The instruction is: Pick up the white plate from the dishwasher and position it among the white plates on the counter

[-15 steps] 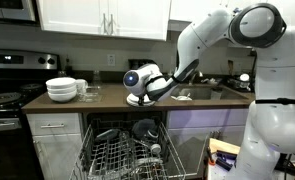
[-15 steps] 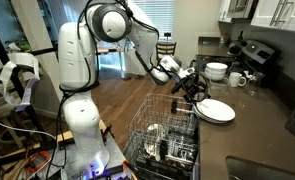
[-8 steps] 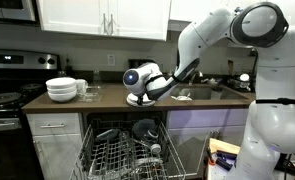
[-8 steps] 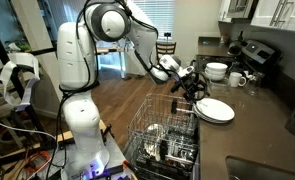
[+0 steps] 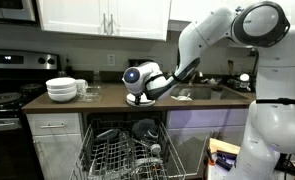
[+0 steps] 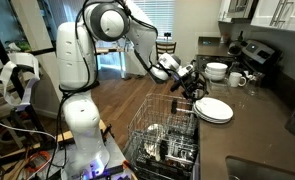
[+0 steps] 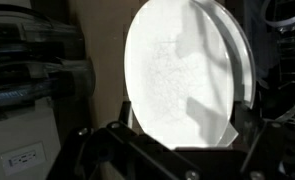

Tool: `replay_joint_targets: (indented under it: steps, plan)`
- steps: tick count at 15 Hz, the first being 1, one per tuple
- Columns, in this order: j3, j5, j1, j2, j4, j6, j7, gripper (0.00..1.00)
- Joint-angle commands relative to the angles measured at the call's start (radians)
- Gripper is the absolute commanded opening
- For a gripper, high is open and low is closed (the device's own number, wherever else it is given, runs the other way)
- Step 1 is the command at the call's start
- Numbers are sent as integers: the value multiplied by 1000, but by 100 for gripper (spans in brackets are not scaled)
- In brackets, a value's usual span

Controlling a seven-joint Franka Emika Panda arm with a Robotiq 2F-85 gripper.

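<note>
Your gripper [image 6: 194, 83] hangs with jaws spread wide and empty just above the white plates [image 6: 215, 109] on the counter [image 6: 259, 128], right of the dishwasher [image 6: 159, 135], barely shifted over the last second, so the placing looks done and only your retreat remains.

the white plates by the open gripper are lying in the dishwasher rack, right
Not quite: the white plates lie on the counter, not in the dishwasher rack, as an exterior view shows. The gripper is open by them, as you say.
</note>
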Motion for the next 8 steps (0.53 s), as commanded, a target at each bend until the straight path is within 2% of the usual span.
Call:
replay_joint_targets:
  steps: [1, 8]
  plan:
    - [1, 2, -11, -18, -10, 50, 12, 100]
    - [-6, 13, -14, -28, -15, 113, 7, 100]
